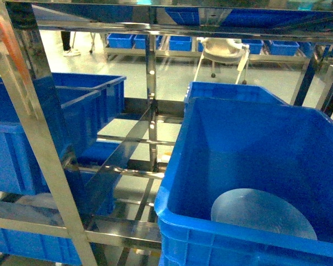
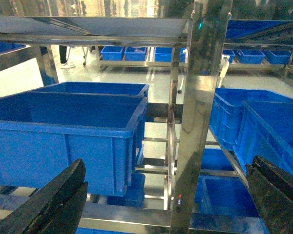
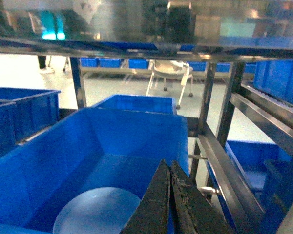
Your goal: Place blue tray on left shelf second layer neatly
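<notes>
The blue tray point(image 1: 263, 215) is a round, pale sky-blue dish, shallow, with a smooth, faintly glossy face. It lies flat on the floor of a deep dark-blue crate point(image 1: 250, 133) on the right side of the steel shelf rack point(image 1: 151, 100), toward the crate's near wall, whose rim hides the tray's nearest edge in the head view. In the right wrist view the tray point(image 3: 98, 210) sits low and left of the right end effector point(image 3: 170, 204), whose two dark fingers are pressed together with nothing between them; they hang above the crate, apart from the tray. The left end effector point(image 2: 161, 200) is spread wide, its fingers point(image 2: 53, 202) at the two lower corners of its view, holding nothing and facing the left-hand crates point(image 2: 68, 131) on the rack. Being round, the tray has no long axis; its open face points straight up.
</notes>
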Robot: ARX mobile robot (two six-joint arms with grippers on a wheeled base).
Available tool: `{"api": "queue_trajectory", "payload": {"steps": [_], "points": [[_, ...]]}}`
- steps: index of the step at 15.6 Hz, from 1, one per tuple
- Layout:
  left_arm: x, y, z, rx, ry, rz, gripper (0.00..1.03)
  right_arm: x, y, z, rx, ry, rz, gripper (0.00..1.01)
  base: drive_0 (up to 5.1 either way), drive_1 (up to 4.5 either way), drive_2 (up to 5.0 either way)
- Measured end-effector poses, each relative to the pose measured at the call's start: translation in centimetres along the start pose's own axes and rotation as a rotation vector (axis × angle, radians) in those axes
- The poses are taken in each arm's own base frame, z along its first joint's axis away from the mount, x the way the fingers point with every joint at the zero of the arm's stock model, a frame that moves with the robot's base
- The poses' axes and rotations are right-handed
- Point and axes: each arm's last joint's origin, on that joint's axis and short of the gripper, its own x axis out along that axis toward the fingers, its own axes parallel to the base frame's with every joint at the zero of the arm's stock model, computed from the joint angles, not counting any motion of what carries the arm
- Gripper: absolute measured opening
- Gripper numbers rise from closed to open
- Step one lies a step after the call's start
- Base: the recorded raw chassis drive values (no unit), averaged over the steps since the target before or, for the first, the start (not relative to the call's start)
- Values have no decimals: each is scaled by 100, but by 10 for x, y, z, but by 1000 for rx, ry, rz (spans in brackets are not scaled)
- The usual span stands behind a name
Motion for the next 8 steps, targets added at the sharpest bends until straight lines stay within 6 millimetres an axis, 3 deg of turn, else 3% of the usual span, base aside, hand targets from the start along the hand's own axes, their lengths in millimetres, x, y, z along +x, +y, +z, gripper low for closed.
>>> {"api": "queue_trajectory", "payload": {"steps": [3, 8], "points": [[0, 0, 0, 0, 0, 1, 98, 0, 0, -2, 0, 19, 0, 2, 0, 0, 0], [0, 0, 0, 0, -1, 1, 98, 0, 0, -2, -1, 19, 0, 66, 0, 0, 0]]}}
